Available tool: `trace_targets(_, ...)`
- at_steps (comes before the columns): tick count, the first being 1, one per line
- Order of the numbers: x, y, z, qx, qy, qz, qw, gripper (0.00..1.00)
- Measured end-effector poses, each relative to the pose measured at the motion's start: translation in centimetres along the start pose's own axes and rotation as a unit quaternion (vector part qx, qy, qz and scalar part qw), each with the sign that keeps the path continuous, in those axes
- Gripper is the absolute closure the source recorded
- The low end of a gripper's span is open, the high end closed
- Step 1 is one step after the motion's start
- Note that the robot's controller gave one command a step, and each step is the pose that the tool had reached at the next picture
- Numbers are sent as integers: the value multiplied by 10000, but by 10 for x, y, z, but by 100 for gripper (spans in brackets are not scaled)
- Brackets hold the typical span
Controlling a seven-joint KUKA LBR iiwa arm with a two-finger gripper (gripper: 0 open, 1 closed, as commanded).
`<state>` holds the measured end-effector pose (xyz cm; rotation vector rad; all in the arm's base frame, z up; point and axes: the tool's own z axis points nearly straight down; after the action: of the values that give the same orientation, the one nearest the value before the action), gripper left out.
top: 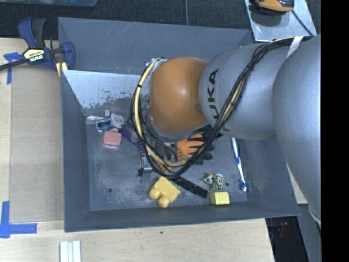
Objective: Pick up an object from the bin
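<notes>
Left of the pincer (146,168), a pink block (112,138) lies flat on the floor of the bin (76,173), with a small blue-and-white bit (103,124) just past it. Both lie loose, as tumbled things settle. The pincer hangs low over the floor and points straight down, which I judge suits a grasp from above. The orange cover (174,94) and cables hide its tip, so I cannot tell how far open it is or whether it has hold of anything. Nearest it, just below and slightly to its left in the view, lies a yellow block (163,191), the likeliest pick: chunky, bright and knobbed, with a black stick (191,187) just beside it. Further right sit a spotted lump (214,180), a yellow cube (220,198) and a blue pen (238,165).
</notes>
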<state>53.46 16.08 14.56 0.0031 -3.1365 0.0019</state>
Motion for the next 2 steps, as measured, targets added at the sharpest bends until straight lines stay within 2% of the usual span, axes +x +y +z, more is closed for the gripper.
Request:
trace_targets(1,-2,0,-4,-11,-39,10,10000,0)
trace_targets(2,-39,-83,55,-9,-51,45,10000,0)
